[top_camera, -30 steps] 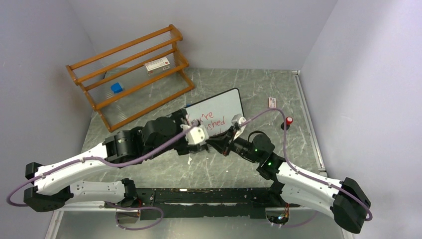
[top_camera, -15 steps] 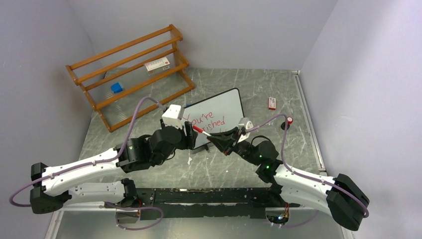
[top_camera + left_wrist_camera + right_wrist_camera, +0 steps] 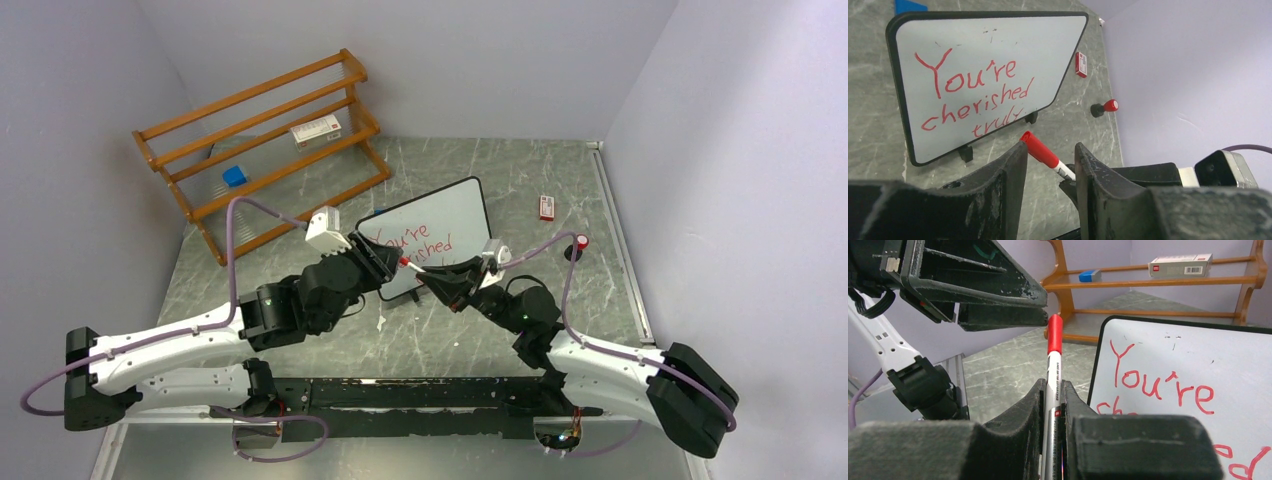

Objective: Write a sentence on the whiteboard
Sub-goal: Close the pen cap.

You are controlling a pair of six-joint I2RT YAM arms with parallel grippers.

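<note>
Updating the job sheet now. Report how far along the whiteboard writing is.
Done: the sentence, "You're cherished truly", stands in red on the whiteboard. In hand: the right gripper is shut on the marker, whose red end sits between the open jaws of the left gripper. Left: probably only handing over or putting away the marker; no more writing looks needed.

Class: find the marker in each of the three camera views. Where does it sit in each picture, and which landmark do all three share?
Top external: the marker is at centre, by the whiteboard's lower edge.
Left wrist: lower centre, between the left gripper's fingers.
Right wrist: centre, upright in the right gripper.
Shared landmark: the whiteboard.
</note>
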